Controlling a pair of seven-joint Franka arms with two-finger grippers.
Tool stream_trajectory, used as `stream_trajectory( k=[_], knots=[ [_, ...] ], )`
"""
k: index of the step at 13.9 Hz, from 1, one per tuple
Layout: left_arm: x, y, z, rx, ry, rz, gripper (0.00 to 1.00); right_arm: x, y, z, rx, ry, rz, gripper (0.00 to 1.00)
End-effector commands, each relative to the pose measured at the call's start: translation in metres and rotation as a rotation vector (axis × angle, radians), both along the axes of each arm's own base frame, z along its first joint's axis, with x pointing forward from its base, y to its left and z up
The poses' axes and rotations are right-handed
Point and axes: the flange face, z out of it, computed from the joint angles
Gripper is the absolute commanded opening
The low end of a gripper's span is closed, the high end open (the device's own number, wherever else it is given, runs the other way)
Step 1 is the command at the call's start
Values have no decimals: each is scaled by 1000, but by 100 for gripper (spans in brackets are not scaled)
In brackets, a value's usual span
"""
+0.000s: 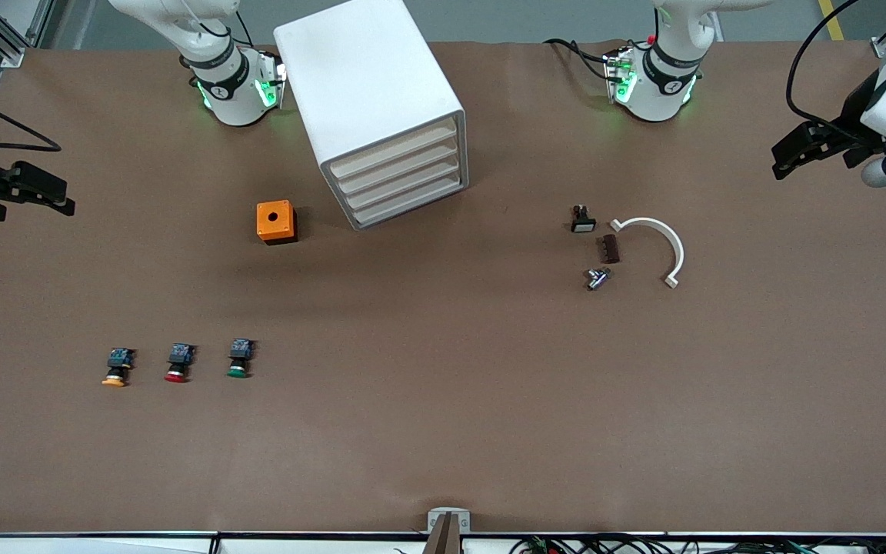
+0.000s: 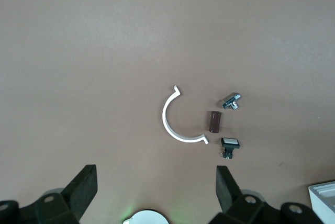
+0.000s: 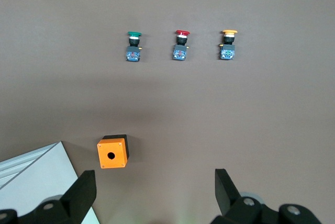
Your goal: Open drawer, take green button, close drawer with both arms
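Observation:
The white cabinet (image 1: 370, 92) stands between the arm bases, and its four drawer fronts (image 1: 404, 178) are all shut. The green-capped button (image 1: 238, 359) lies on the table toward the right arm's end, nearer the front camera than the cabinet; it also shows in the right wrist view (image 3: 134, 45). My right gripper (image 1: 54, 196) hangs open and empty over the table's edge at the right arm's end, its fingers wide apart in its wrist view (image 3: 155, 185). My left gripper (image 1: 785, 158) hangs open and empty over the left arm's end, also shown in its wrist view (image 2: 157, 182).
A red-capped button (image 1: 178, 363) and an orange-capped button (image 1: 117, 368) lie in a row beside the green one. An orange box (image 1: 276, 221) sits beside the cabinet. A white half ring (image 1: 662, 246), a brown block (image 1: 609, 248), a metal fitting (image 1: 597, 278) and a small switch (image 1: 582, 219) lie toward the left arm's end.

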Motion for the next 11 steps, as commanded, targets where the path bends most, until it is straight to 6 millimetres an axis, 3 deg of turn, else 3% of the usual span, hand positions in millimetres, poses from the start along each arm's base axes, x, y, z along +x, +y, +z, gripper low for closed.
stream_trajectory(
  k=[1,5,11],
  knots=[
    [-3,-3,7,-12,5,-24,100,-20,-5,1,-8,-23,10,100],
    [2,-2,12,-17,-7,-20,100,-36,-4,2,-11,-56,13,100],
    [5,-2,11,-18,-3,-21,100,-38,-1,7,-13,-75,20,100]
  ],
)
